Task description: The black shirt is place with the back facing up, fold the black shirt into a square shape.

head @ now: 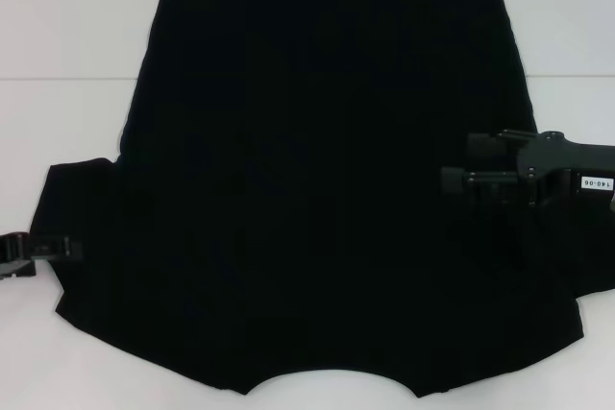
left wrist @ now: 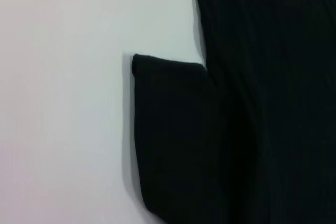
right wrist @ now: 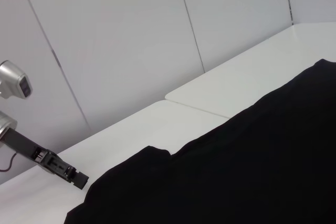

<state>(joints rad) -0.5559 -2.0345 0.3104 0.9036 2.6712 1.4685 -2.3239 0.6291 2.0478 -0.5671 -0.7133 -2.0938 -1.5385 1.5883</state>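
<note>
The left gripper (head: pixel 60 249) is seen low at the left edge of the head view, its tip lying at the outer edge of the left sleeve of the black shirt (head: pixel 317 189); whether it is open or closed cannot be told, but no cloth is held. The same gripper is picked up far off in the right wrist view (right wrist: pixel 65 171), where its dark tip is seen just beside the sleeve's corner, though contact cannot be confirmed.

The right gripper (head: pixel 461 175) is positioned over the right side of the shirt, pointing inward toward the garment's middle. Its dark fingers merge with the black cloth beneath, but it is open; whether it touches the fabric cannot be told (a white label is carried on the arm body behind it).

The shirt is spread flat on the white desk (head: pixel 67 26), covering most of the middle, with its straight hem at the far side and its curved neckline at the near edge. No lettering is visible on the upturned side. In the left wrist view the left sleeve (left wrist: pixel 173 135) is shown lying flat against bare desk (left wrist: pixel 63 103). Pale wall panels (right wrist: pixel 115 40) are seen behind the desk in the right wrist view.
</note>
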